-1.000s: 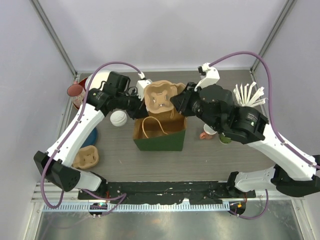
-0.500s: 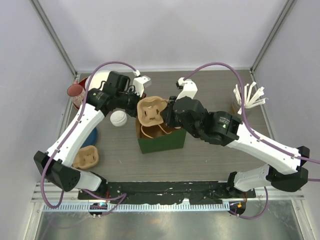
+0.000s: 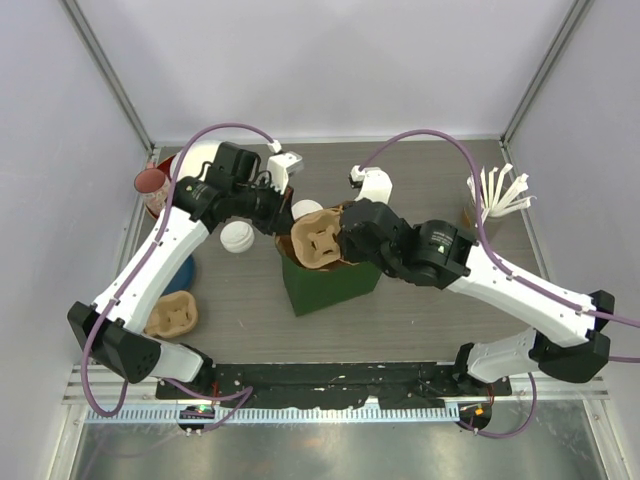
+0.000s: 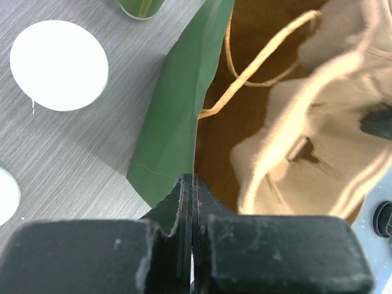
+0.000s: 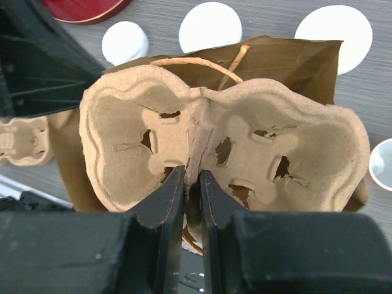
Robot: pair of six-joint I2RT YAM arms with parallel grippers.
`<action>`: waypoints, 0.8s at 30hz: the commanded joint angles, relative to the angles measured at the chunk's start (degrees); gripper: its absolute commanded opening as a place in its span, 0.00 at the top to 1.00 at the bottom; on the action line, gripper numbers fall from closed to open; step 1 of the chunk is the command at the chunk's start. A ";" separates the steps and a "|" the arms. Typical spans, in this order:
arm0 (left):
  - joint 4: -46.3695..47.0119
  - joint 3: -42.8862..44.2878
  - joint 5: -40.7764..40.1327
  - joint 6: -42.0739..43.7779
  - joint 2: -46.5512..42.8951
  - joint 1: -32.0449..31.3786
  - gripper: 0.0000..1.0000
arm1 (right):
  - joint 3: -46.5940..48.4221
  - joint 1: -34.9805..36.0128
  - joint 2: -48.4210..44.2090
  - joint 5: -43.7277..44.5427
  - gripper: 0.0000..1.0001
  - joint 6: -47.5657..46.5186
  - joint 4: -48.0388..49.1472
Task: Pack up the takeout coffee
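A green paper bag (image 3: 335, 285) with a brown inside stands open in the middle of the table. My left gripper (image 4: 195, 187) is shut on the bag's rim at its left side (image 3: 284, 218). My right gripper (image 5: 192, 179) is shut on the middle ridge of a brown cardboard cup carrier (image 5: 245, 131). It holds the carrier (image 3: 318, 238) in the bag's mouth. Of the takeout coffee I see round white lids from above (image 3: 238, 237) (image 3: 306, 208), left of and behind the bag. The cup walls under them are hidden. A green cup's side (image 4: 142, 6) shows at the top of the left wrist view.
A second cardboard carrier (image 3: 172, 315) lies at the front left beside a blue dish (image 3: 188, 268). A dark red cup (image 3: 152, 183) stands at the far left. White forks (image 3: 500, 190) stand at the back right. A pink-rimmed mug (image 5: 383, 162) sits beside the bag.
My right arm has moved down, lowering the carrier from above the bag into its mouth. The bag has turned slightly. The left gripper stays shut on the rim.
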 commanded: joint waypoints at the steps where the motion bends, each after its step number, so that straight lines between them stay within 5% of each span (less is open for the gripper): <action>1: 0.63 0.80 4.66 3.32 -1.34 -0.29 1.00 | 0.90 -2.63 3.20 -0.39 0.99 -3.55 -1.15; 9: 1.86 0.36 4.15 3.24 -1.08 -0.38 1.00 | 2.75 -2.90 11.02 -8.90 0.99 -11.99 0.88; 19: 2.56 -0.52 3.95 3.85 -0.29 -0.29 1.00 | -1.48 -2.99 10.23 -10.32 0.99 -12.61 0.61; 24: 0.64 0.80 9.58 4.64 1.02 -0.29 1.00 | 8.71 -1.85 13.83 -9.62 0.99 -19.89 1.13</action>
